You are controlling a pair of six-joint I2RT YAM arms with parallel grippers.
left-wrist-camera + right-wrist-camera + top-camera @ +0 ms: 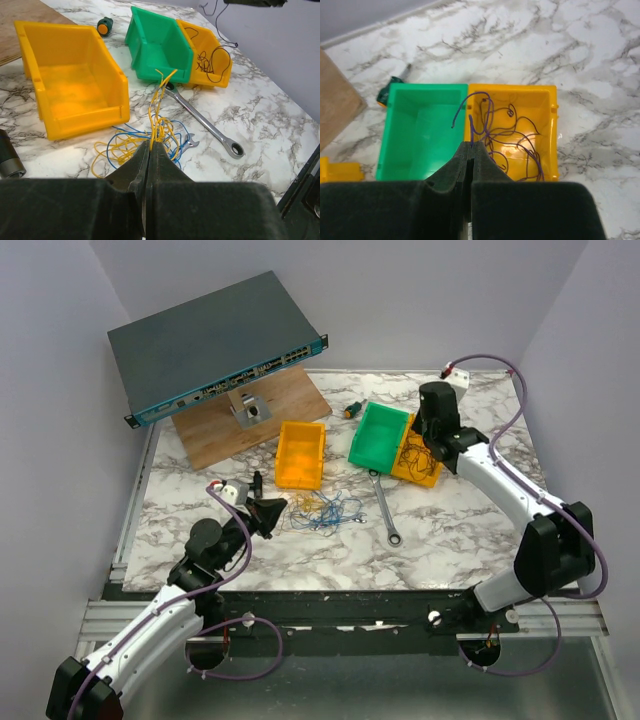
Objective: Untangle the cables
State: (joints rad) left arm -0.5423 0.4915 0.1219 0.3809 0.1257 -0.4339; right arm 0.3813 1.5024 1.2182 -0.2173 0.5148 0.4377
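The cables (322,510) are a loose tangle of thin blue and yellow wires on the marble, in front of the left yellow bin. My left gripper (270,512) is at the tangle's left edge. In the left wrist view the left gripper (150,145) is shut on several yellow strands (159,100), which rise from its tips, with the blue and yellow loops (125,147) lying around it. My right gripper (422,443) hangs over the right yellow bin (428,475). In the right wrist view the right gripper (471,145) is shut on a thin purple wire (487,117), whose remaining length lies coiled in that bin (547,110).
A green bin (378,433) stands beside the right yellow bin, and another yellow bin (300,453) to its left. A ratchet wrench (385,505) lies right of the tangle, with a small wrench (187,145) partly under it. A screwdriver (352,410), a wooden board (215,440) and a network switch (215,345) are at the back.
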